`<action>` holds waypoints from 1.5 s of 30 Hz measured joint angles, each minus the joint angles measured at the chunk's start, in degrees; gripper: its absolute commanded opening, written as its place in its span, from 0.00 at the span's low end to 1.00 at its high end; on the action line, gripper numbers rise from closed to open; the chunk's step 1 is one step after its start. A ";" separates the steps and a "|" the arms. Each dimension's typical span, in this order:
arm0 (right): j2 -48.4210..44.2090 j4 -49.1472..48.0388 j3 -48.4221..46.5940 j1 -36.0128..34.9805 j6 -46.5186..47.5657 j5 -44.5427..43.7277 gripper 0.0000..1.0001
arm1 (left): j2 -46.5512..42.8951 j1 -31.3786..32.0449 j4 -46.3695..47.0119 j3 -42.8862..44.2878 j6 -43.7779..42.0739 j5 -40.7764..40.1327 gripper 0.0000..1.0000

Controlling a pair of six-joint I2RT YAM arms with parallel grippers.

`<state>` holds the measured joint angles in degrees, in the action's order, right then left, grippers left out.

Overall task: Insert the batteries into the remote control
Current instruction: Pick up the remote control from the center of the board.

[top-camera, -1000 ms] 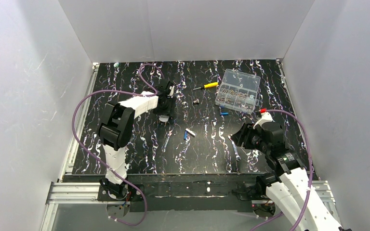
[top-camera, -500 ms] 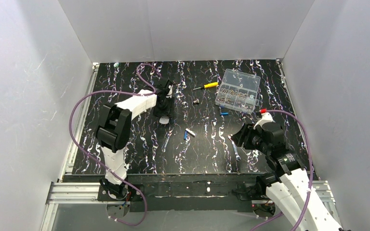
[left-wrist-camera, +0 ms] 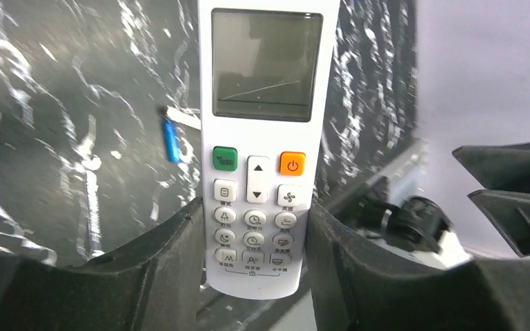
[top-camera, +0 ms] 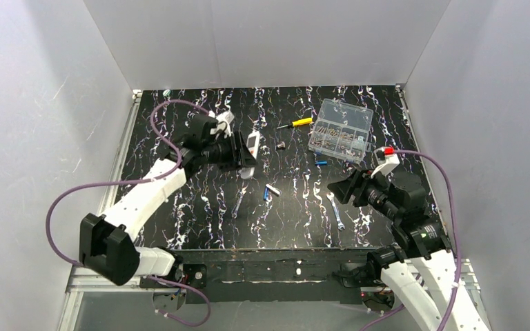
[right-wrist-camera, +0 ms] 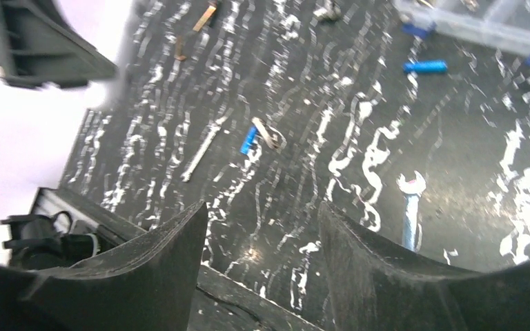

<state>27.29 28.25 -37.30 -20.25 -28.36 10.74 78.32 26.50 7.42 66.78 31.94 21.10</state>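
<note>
Black marbled tbl (top-camera: 290,221) w/ batteries (top-camera: 321,163), wrench (top-camera: 336,210), screwdriver (top-camera: 295,123), clear box (top-camera: 341,130).

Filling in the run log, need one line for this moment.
left gripper: shut on remote control, held off table | right gripper: open, empty, above table | batteries: on table, not loaded

Black marbled worktop (right-wrist-camera: 455,138): blue battery (right-wrist-camera: 248,140) at centre; second battery (right-wrist-camera: 425,67) upper right; wrench (right-wrist-camera: 410,210) right; end effector (right-wrist-camera: 262,210) parted, empty.

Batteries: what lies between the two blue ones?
A small silvery piece right beside the mid-table battery; beyond it, bare mat up to the other battery near the clear box. Top and right-wrist views both show it.
</note>
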 measured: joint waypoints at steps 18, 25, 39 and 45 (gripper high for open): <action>8.57 -19.45 -7.56 0.02 -17.25 20.00 0.85 | -11.69 8.09 33.51 -19.17 32.94 11.17 0.00; 8.66 -26.38 -6.82 0.02 -24.63 20.96 0.85 | -7.26 15.13 40.52 -17.31 36.30 13.75 0.00; 7.45 -29.73 -2.99 0.02 -30.67 17.79 0.85 | -4.28 20.31 49.24 -13.38 39.91 14.84 0.00; 8.41 -37.44 0.70 0.02 -34.86 17.75 0.85 | -3.72 21.90 52.22 -12.59 41.64 14.64 0.00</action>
<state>35.70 -9.19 -36.60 -20.23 -63.22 28.49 74.61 48.40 59.64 54.19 73.58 35.75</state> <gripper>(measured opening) 0.850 0.468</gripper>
